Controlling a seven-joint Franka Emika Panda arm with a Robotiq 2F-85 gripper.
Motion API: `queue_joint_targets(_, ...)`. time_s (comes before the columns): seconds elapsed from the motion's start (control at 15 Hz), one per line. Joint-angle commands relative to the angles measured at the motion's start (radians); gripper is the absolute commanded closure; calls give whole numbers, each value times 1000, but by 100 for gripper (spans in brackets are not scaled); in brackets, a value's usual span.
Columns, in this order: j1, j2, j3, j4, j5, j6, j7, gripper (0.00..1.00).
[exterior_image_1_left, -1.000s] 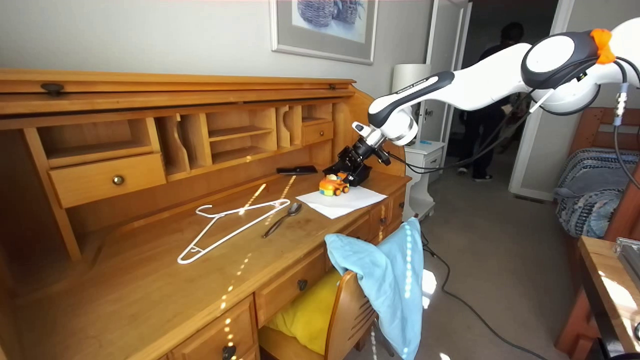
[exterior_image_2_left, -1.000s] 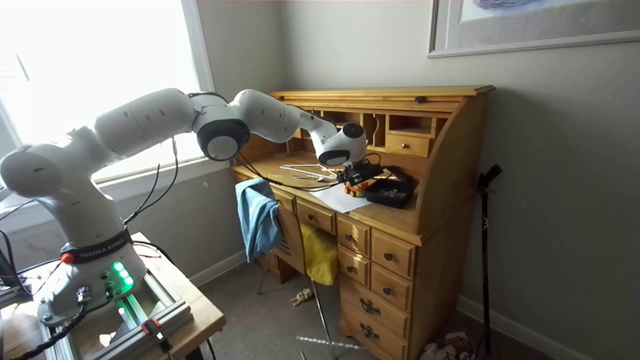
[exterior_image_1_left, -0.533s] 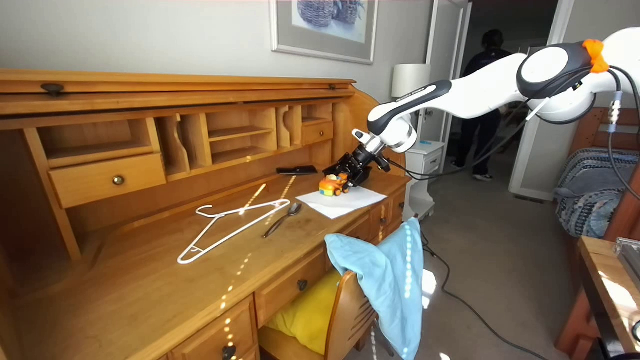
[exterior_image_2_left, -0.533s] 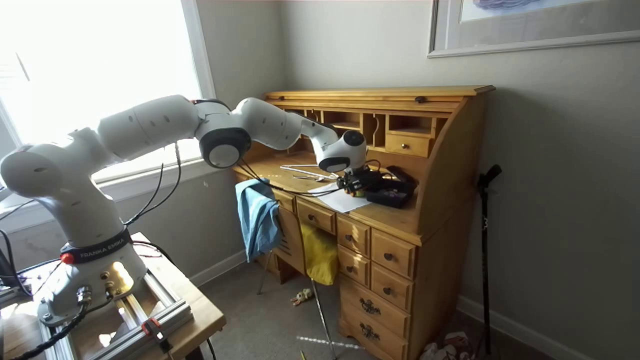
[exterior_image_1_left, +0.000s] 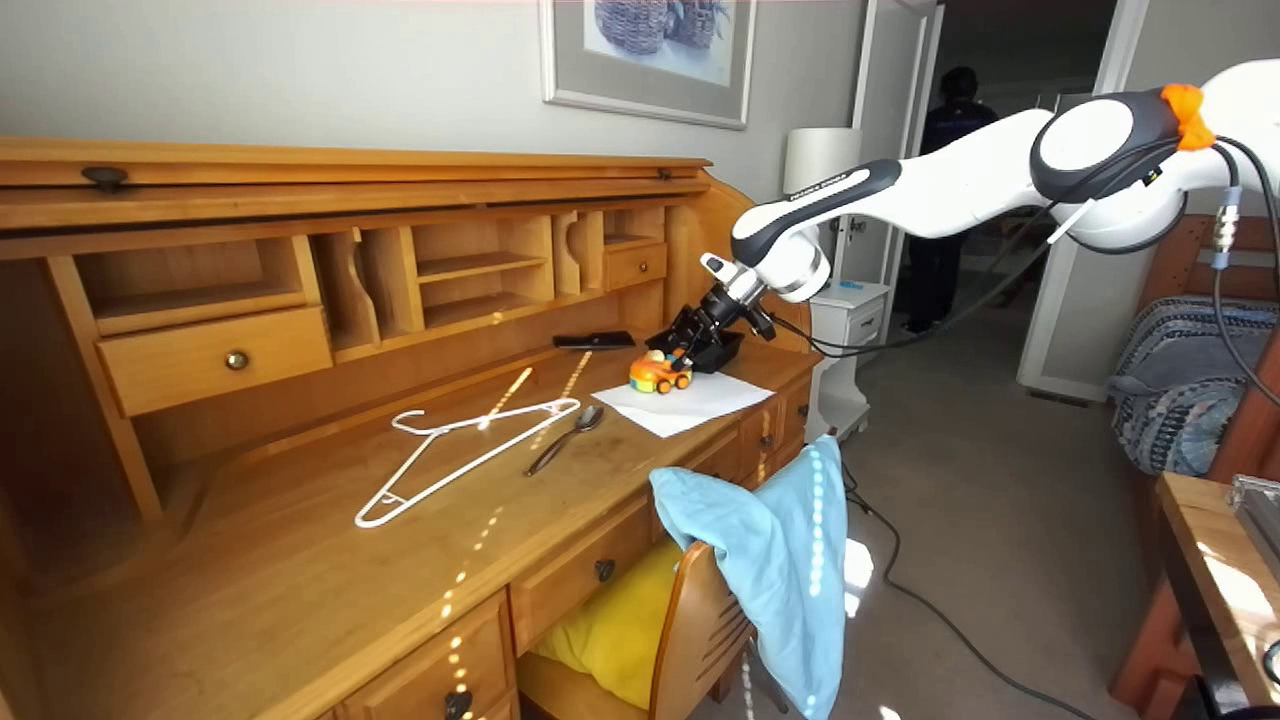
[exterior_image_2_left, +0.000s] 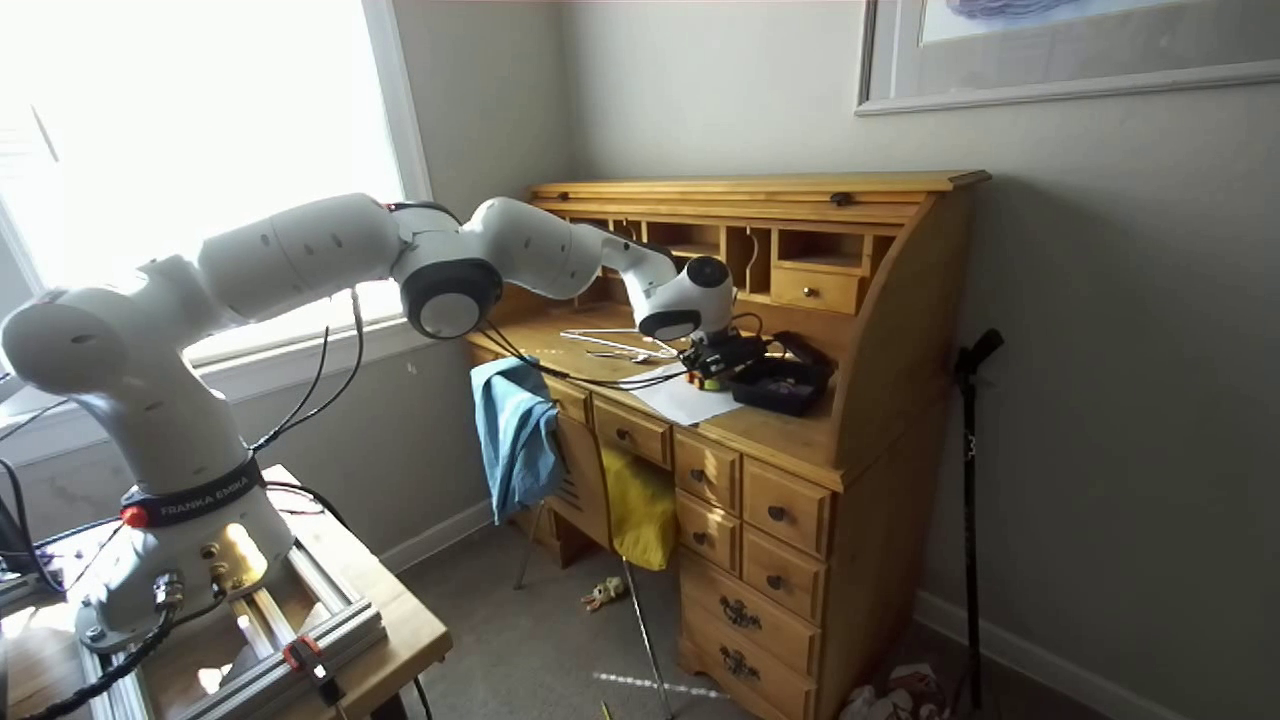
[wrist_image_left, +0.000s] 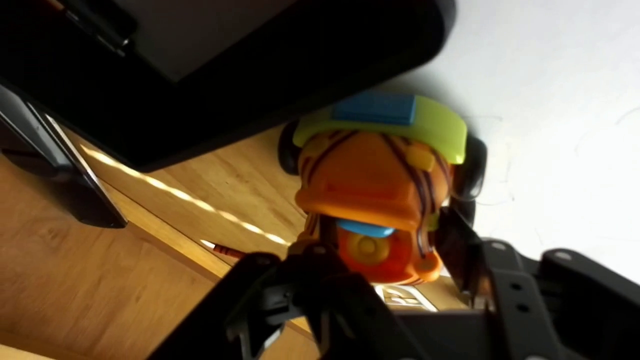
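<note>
From my station I counted: one roll-top desk (exterior_image_1_left: 300, 580); one pincer (wrist_image_left: 384, 232); one orange toy car (wrist_image_left: 367, 180); one white sheet of paper (exterior_image_1_left: 695, 405); one white hanger (exterior_image_1_left: 487, 459); one spoon (exterior_image_1_left: 566, 440); one black box (exterior_image_2_left: 780, 388); one light-blue cloth (exterior_image_1_left: 770, 535); one chair (exterior_image_1_left: 692, 625); one lamp (exterior_image_1_left: 822, 158); one person (exterior_image_1_left: 955, 122).

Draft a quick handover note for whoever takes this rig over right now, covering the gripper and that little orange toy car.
Gripper: low over the desk, jaws around the near end of the orange toy car in the wrist view; whether they grip it firmly can't be told.
Things: the orange toy car is at the edge of the white paper, close beside the black box.
Done: jaws placed about the toy car.
Left: probably making sure of the grip before moving the arm; the toy car isn't clearly lifted.
</note>
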Motion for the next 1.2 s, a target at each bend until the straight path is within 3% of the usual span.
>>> queue_joint_targets(0.0, 15, 40, 3, 60, -6, -11, -13, 73)
queue_joint_targets(0.6, 4, -9, 27, 55, 42, 57, 168, 73)
queue_joint_targets(1.13, 20, -33, -17, 75, 41, 266, 474, 73)
